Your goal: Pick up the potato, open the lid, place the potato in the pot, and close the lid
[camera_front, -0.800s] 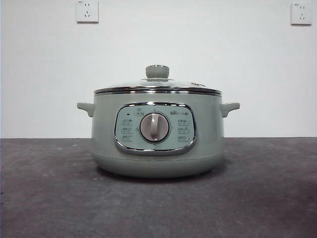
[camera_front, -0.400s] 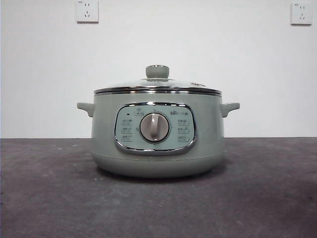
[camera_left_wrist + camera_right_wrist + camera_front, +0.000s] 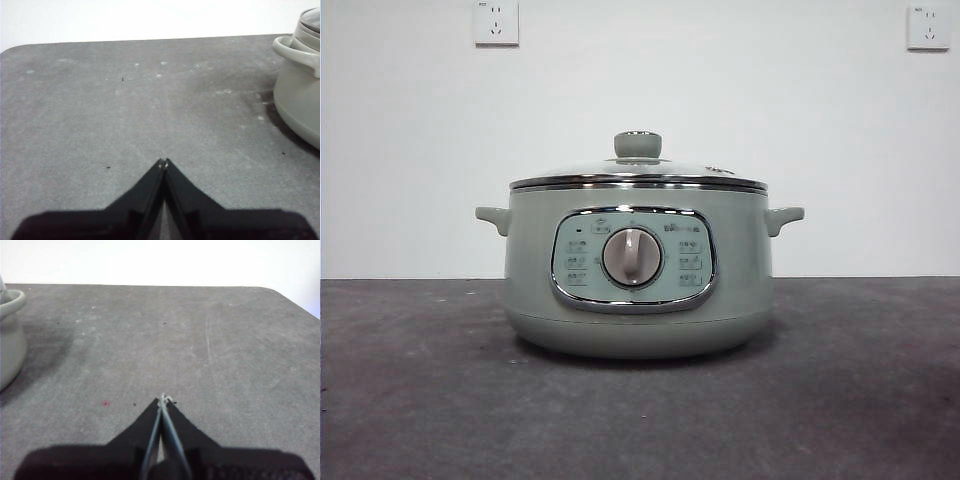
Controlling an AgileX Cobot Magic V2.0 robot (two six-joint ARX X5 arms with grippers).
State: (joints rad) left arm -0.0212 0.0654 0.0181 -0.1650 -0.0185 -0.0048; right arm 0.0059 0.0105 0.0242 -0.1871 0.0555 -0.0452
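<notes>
pot (image 3: 638, 270) centre frame on desk (image 3: 420, 400), lid (image 3: 638, 172) seated | potato not in view | left claw (image 3: 163, 162) and right claw (image 3: 163, 400) closed, empty, beside pot | lid: glass, fragile, likely slippery; grip knob (image 3: 637, 144)

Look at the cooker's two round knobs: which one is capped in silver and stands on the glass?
The lid's knob, on top of the lid. The other, the silver dial, sits in the pot's front control panel.
</notes>
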